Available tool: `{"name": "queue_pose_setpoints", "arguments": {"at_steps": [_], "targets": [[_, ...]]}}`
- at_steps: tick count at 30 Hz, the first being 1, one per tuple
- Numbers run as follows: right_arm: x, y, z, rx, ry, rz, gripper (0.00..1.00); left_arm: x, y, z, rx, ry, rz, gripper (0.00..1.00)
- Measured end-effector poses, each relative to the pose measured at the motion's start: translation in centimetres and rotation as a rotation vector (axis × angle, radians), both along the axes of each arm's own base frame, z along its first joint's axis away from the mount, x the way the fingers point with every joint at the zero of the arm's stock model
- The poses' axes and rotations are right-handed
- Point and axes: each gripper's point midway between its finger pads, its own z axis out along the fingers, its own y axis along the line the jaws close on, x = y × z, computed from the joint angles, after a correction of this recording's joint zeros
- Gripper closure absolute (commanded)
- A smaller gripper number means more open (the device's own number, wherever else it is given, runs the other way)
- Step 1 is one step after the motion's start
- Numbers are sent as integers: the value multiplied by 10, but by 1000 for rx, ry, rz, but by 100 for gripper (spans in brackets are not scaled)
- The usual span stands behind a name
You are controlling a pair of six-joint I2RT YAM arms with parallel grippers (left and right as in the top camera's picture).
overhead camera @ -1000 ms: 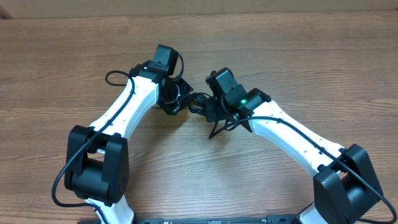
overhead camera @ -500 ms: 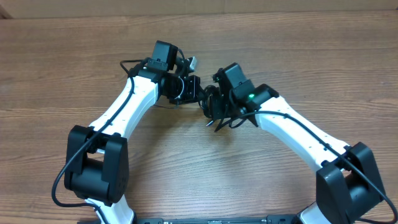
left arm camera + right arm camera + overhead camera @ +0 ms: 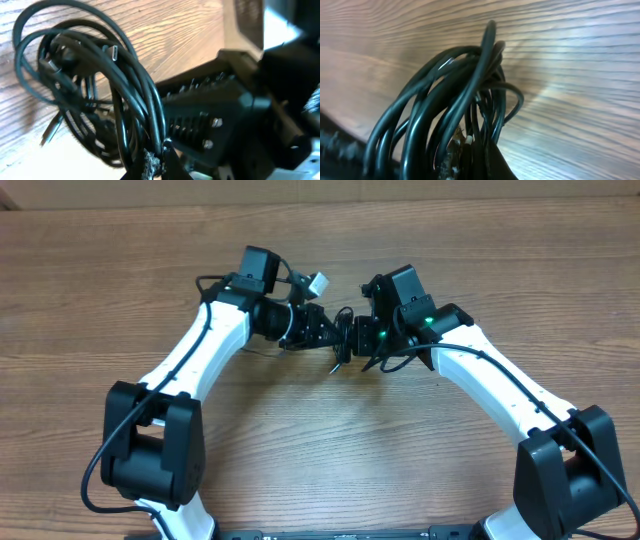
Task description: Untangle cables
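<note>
The left pincer [image 3: 318, 330] and the right pincer [image 3: 358, 338] are meeting nose to nose above the middle of the surface [image 3: 300, 445], each clamping tight on the same knot of cables [image 3: 95, 85]. The bundle is hanging between them, apparently lifted off the wood. Gripping it from opposite sides is probably meant to let a pull draw the snarled loops apart.

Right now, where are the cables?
Seen overhead, the cables are bunched at centre frame between the left end effector and the right end effector, both shut on them.
</note>
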Motion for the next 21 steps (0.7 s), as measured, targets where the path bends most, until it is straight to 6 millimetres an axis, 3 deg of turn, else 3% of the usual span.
{"name": "queue_pose_setpoints", "arguments": {"at_steps": [6, 13, 16, 21], "targets": [[-5, 25, 17, 156, 9, 80, 96, 2, 6, 19, -119, 56, 13, 96], [-5, 30, 26, 221, 14, 105, 96, 7, 6, 35, -209, 92, 21, 96], [-10, 24, 19, 181, 42, 88, 96, 6, 6, 35, -209, 117, 32, 96], [-22, -8, -3, 37, 128, 36, 96, 9, 4, 36, -207, 115, 38, 96]]}}
